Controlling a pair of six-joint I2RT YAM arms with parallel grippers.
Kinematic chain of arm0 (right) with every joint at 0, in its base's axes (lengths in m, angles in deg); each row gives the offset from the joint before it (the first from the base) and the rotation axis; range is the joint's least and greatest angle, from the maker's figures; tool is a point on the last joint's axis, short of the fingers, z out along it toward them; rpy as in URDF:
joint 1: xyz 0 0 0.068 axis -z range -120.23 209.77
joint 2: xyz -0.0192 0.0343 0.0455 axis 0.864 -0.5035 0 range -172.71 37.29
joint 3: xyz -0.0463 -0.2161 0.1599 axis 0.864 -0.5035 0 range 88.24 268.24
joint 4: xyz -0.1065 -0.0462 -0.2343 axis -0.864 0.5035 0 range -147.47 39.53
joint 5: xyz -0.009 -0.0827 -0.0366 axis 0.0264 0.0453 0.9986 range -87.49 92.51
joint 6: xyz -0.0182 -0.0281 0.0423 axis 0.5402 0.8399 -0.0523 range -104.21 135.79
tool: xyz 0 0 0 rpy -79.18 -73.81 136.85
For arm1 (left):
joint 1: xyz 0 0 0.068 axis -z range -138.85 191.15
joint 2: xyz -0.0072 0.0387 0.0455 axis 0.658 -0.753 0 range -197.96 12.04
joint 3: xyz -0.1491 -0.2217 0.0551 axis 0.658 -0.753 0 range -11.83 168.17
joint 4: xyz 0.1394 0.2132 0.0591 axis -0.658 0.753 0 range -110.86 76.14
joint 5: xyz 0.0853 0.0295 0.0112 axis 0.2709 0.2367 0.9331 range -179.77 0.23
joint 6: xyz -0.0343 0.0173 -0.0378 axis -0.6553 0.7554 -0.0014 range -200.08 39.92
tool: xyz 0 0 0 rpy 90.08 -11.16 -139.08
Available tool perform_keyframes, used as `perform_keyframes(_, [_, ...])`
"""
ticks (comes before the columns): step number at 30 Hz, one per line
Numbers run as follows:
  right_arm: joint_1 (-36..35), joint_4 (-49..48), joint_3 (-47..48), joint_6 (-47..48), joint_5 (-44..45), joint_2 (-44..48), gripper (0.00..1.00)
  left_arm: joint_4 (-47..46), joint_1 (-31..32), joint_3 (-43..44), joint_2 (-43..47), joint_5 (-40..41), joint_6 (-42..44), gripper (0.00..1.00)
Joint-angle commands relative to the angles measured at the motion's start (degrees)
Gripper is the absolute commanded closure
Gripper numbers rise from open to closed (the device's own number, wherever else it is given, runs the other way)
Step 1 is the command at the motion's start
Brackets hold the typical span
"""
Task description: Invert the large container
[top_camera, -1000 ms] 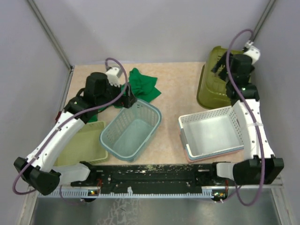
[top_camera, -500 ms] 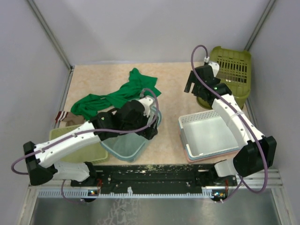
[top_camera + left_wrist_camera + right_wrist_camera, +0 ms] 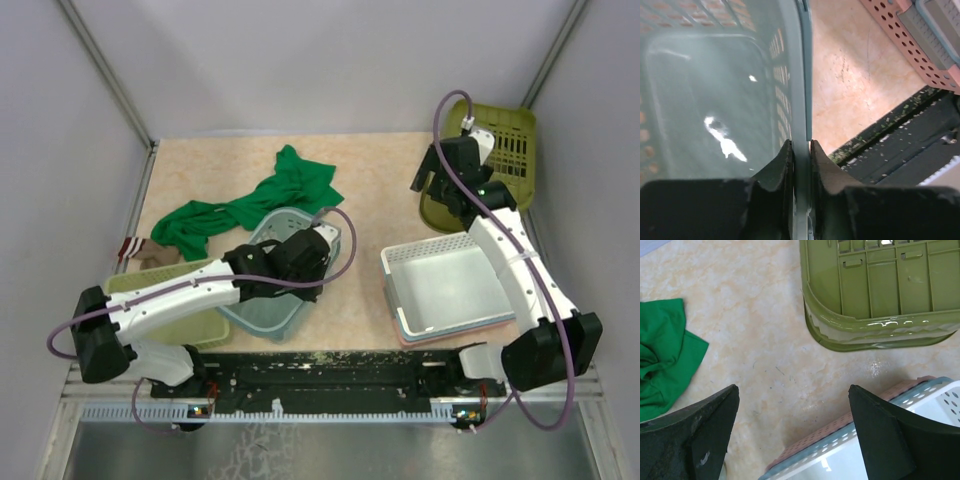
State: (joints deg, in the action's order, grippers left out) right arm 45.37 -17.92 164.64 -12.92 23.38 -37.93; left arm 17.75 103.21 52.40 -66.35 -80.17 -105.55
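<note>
At the near left corner of the bench (image 3: 370, 190) lies a shallow light-green tray (image 3: 195, 325), with the left arm stretched across it. Further back, towards the far edge, a green cloth (image 3: 250, 205) is spread out. Just right of the tray stands a pale teal mesh basket (image 3: 801, 75). The left tool (image 3: 800, 146) is pinched almost closed on the basket's side wall at the rim, one finger inside and one outside.

Along the near edge to the right sits a white perforated tray (image 3: 445, 290), stacked on a pink one and a pale blue one. The right tool (image 3: 792, 405) hangs above bare bench beyond that stack, spread wide with nothing between its fingers.

The large container (image 3: 880, 295) is in the far right corner, apart from the right tool. Its slotted bottom faces up towards the cameras and its rim is down at the bench. Whether it sits flat or leans on the wall I cannot tell.
</note>
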Motion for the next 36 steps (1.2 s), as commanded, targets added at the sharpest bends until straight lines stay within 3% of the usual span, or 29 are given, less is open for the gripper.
perform_keyframes(1, [1.3, -0.1, 1.8, 0.5, -1.6, 3.8, 0.10, -1.9, -0.7, 7.0, 0.1, 3.7, 3.8, 0.93])
perform_keyframes(2, [1.7, -0.1, 1.9, 0.6, -2.2, 4.3, 0.10, -1.8, -1.9, 9.3, -0.2, 2.9, 5.2, 0.99])
perform_keyframes(7, [2.4, -0.7, 2.0, 1.7, -3.2, 6.6, 0.10, -3.7, -14.3, 20.9, -4.3, -8.3, 8.1, 1.00])
perform_keyframes(14, [2.4, 0.5, 0.9, 1.4, -5.0, 9.8, 0.10, -17.2, -27.7, 34.9, -16.3, -30.4, -0.7, 1.00])
perform_keyframes(20, [2.4, 1.0, 0.7, 2.7, -1.8, 15.8, 0.11, -33.3, -29.9, 44.7, -30.3, -40.0, -12.0, 1.00])
perform_keyframes(24, [2.4, 3.5, 2.8, 3.8, 0.9, 17.4, 0.11, -47.2, -30.7, 47.3, -39.1, -46.9, -24.8, 1.00])
perform_keyframes(30, [2.4, 2.9, -1.0, 1.3, -0.1, 19.9, 0.12, -60.0, -31.2, 52.8, -52.3, -52.0, -41.8, 1.00])
perform_keyframes(32, [2.5, 2.3, -2.1, 0.4, -1.2, 20.0, 0.12, -61.4, -31.2, 54.4, -55.1, -51.9, -43.6, 1.00])
perform_keyframes(33, [2.5, 2.3, -2.3, 0.1, -1.9, 19.8, 0.13, -59.6, -31.1, 55.8, -56.4, -51.9, -42.6, 0.97])
perform_keyframes(36, [2.5, 2.6, -2.3, -0.4, -3.6, 18.8, 0.13, -50.3, -31.4, 57.7, -57.1, -49.0, -34.9, 0.51])
